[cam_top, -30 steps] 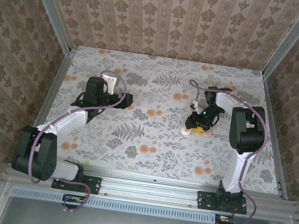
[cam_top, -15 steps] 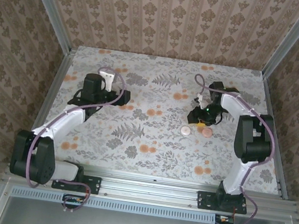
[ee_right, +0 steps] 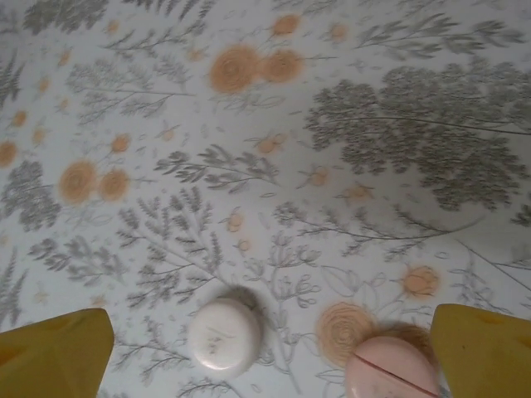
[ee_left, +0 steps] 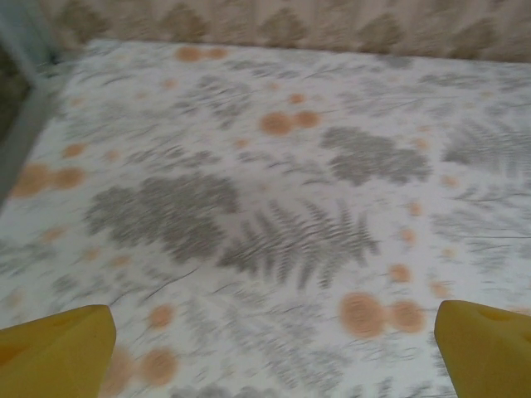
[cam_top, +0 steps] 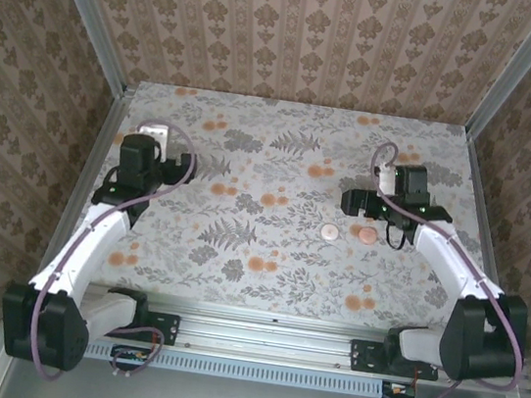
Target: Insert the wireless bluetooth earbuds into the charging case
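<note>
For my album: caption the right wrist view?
Open end effector above a whitish disc and a pink disc on the floral table.

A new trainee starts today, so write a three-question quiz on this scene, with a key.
1. True or false: the left pincer and the right pincer both stand open.
2. In the right wrist view, the pink disc lies on which side of the white disc? A: left. B: right. C: on top of it.
3. How many round discs lie on the floral table?
Key: 1 true; 2 B; 3 two.
</note>
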`<state>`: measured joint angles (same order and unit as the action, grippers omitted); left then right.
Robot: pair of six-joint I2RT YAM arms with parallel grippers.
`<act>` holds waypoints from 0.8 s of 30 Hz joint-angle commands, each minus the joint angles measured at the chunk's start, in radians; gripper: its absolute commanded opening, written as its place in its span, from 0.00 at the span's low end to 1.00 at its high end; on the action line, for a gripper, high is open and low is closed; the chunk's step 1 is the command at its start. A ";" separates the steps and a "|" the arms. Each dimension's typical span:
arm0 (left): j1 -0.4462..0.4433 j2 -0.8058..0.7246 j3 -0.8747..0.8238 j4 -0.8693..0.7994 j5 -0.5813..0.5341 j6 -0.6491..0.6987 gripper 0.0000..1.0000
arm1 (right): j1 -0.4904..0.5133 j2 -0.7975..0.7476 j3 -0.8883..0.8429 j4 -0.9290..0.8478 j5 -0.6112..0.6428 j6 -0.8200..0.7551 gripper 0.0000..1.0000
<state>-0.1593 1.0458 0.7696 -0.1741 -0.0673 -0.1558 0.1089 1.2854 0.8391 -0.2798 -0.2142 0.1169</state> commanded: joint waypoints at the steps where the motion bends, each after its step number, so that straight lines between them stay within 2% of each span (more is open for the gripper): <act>1: 0.039 -0.071 -0.132 -0.005 -0.161 0.032 1.00 | -0.006 -0.075 -0.127 0.260 0.153 0.040 1.00; 4: 0.052 -0.133 -0.251 0.063 -0.233 0.049 1.00 | -0.006 -0.138 -0.261 0.410 0.242 0.003 1.00; 9: 0.057 -0.155 -0.429 0.240 -0.223 0.027 1.00 | -0.008 -0.149 -0.425 0.637 0.344 -0.044 1.00; 12: 0.057 -0.139 -0.464 0.296 -0.237 0.019 1.00 | -0.011 -0.127 -0.483 0.741 0.347 -0.076 1.00; 18: 0.058 -0.117 -0.551 0.598 -0.228 0.068 1.00 | -0.020 -0.061 -0.511 0.930 0.305 -0.125 1.00; 21: 0.056 -0.053 -0.590 0.778 -0.237 0.113 1.00 | -0.020 0.010 -0.486 1.004 0.262 -0.127 1.00; 24: 0.056 0.053 -0.580 0.912 -0.230 0.151 1.00 | -0.021 0.079 -0.432 0.989 0.248 -0.172 1.00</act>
<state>-0.1093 1.0290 0.1944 0.5049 -0.2882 -0.0673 0.0940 1.3151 0.3573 0.6167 0.0692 -0.0051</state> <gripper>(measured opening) 0.997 0.998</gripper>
